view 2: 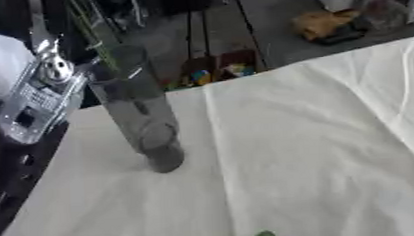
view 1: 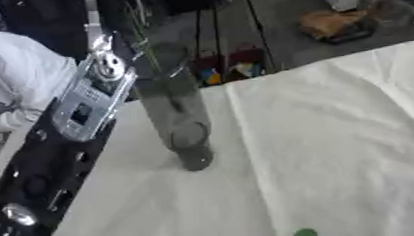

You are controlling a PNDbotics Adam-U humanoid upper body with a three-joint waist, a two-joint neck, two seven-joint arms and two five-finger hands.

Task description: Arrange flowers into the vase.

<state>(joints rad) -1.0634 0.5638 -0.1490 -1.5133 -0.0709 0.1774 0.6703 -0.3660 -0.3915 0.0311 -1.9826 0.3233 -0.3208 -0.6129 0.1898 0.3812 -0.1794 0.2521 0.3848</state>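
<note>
A tall, clear, smoky-grey vase (view 1: 180,116) stands on the white cloth (view 1: 334,149) that covers the worktop, close to the worktop's far-left corner and just inside the far edge; its round base touches the cloth, and in both views the cylinder leans up and away toward the far side, though this may come only from the askew view; thin green stems (view 2: 88,25) rise out of its mouth and run off past the top of the view, so no blooms can be made out; the stems lie inside the vase, but how deep they reach is too blurred to tell.

The robot's left arm (view 1: 63,146) comes in along the worktop's left edge, black with a silver housing (view 1: 91,102) at its upper end, just beside the vase on its left; whether it touches the glass cannot be told; the silver housing is the left hand itself, pointing up and away in both views; the right hand is not seen in either view, so nothing can be said of its fingers.

At the near edge of the worktop, right of the vase's line, a small rounded green shape (view 1: 304,235) pokes into view, well apart from the vase; what it is cannot be told.

The cloth shows long creases running from the near and right edges toward the far edge, slanting left.
</note>
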